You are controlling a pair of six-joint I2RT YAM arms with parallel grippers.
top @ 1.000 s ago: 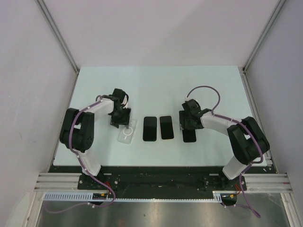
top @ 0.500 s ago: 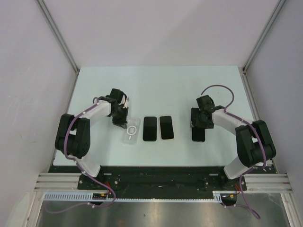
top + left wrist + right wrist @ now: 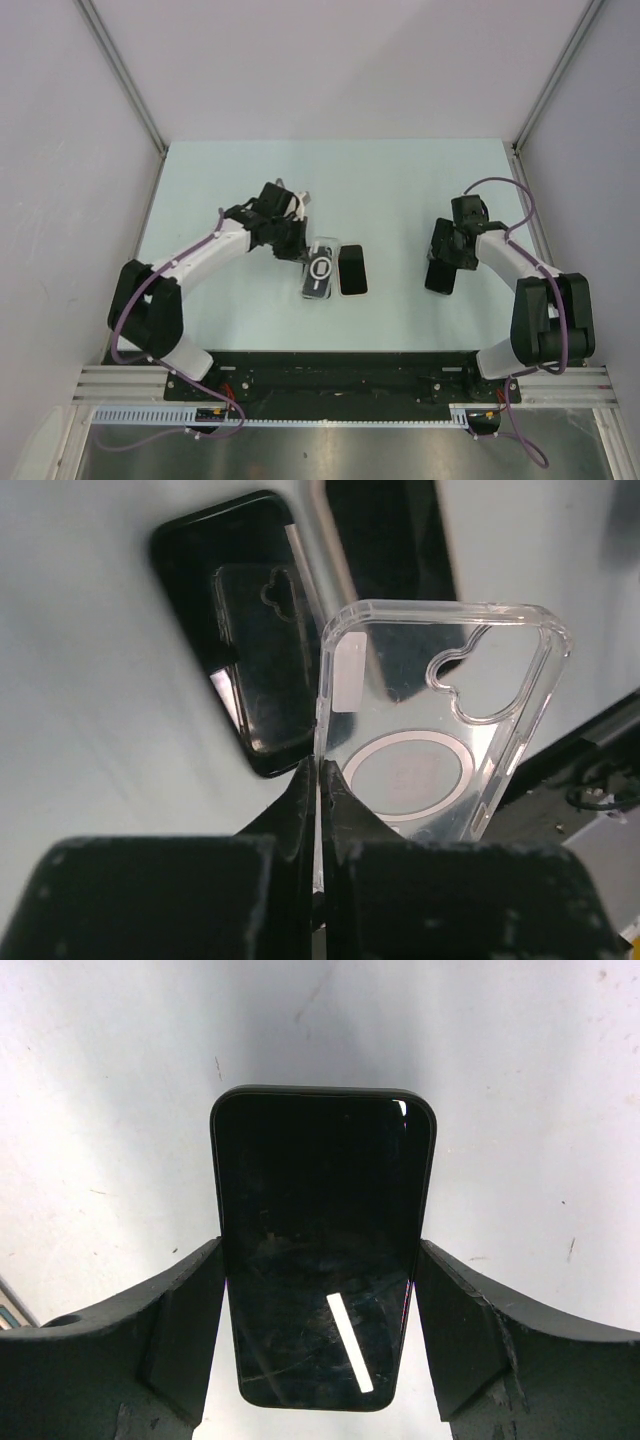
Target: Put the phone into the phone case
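Observation:
My left gripper (image 3: 300, 250) (image 3: 322, 780) is shut on the edge of the clear phone case (image 3: 320, 270) (image 3: 440, 730), which has a ring on its back. It holds the case tilted just above a black phone (image 3: 240, 630) lying on the table, so the top view shows that phone through the case. A second black phone (image 3: 352, 270) (image 3: 385, 540) lies just to its right. Further right, my right gripper (image 3: 443, 262) (image 3: 320, 1250) is shut on a third black phone (image 3: 440, 278) (image 3: 320, 1210), one finger against each long side, screen up just above the table.
The pale table (image 3: 330, 180) is walled by white panels at the left, right and back. A black rail (image 3: 340, 365) runs along the near edge by both arm bases. Both forearms reach inward from the near corners.
My left gripper shut on the phone case and carried it right, over the left black phone. My right gripper moved right and slightly back, taking its phone along.

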